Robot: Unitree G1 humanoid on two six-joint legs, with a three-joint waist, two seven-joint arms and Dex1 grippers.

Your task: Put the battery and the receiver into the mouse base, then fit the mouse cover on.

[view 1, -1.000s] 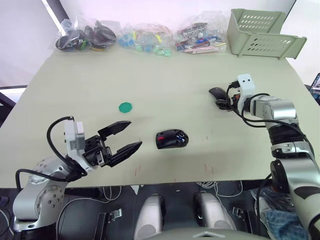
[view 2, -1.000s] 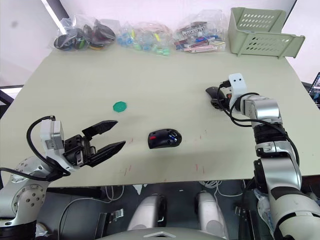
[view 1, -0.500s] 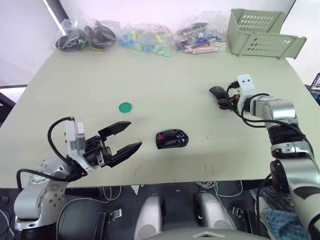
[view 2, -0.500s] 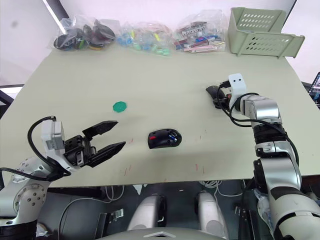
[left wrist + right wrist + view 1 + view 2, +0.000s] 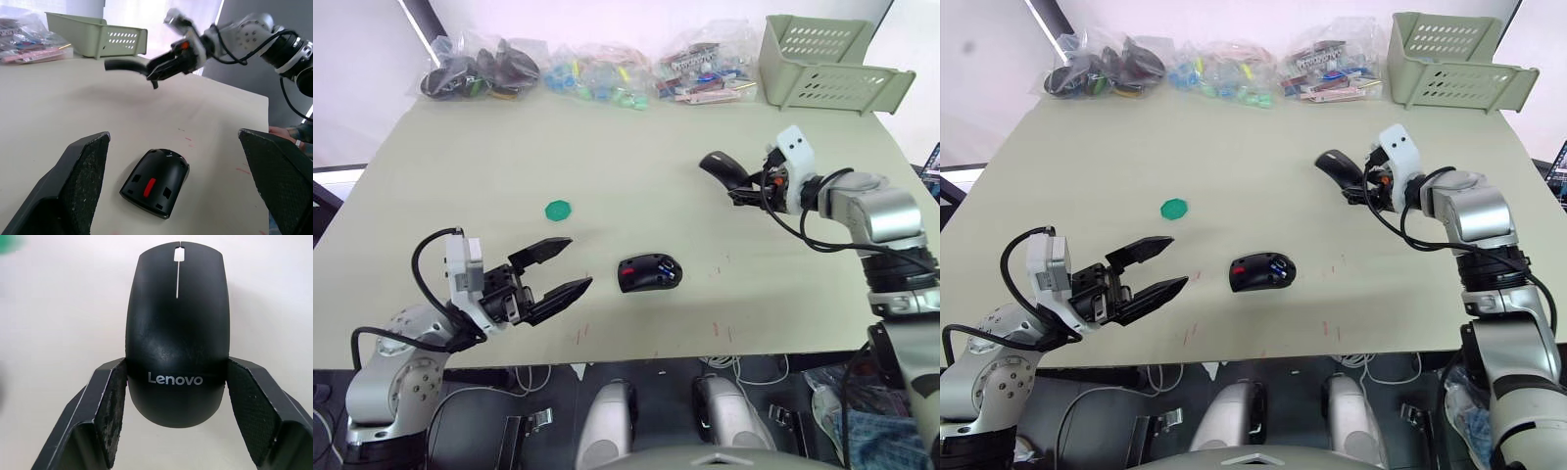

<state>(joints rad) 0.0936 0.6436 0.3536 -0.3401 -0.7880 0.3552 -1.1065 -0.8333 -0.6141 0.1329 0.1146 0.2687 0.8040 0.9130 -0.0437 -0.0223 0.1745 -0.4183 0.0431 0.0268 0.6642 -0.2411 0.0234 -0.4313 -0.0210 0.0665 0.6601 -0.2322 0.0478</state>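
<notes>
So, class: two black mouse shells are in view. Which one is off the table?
The mouse cover, the smooth shell clamped in the right gripper above the table. The mouse base, showing red inside, lies on it.

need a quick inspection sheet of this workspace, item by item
surface: pale table, a few red marks near the front edge
job's things: mouse base lies open side up near the front middle, blue and red parts showing inside; mouse cover held off the table over the right half
clutter: green disc; bags of parts along the far edge; green basket at the far right corner
grippers: left gripper open, beside the base; right gripper shut on the cover
cables: black cables looped on both wrists
surroundings: floor past the table's front edge; a person's hand by the table
</notes>
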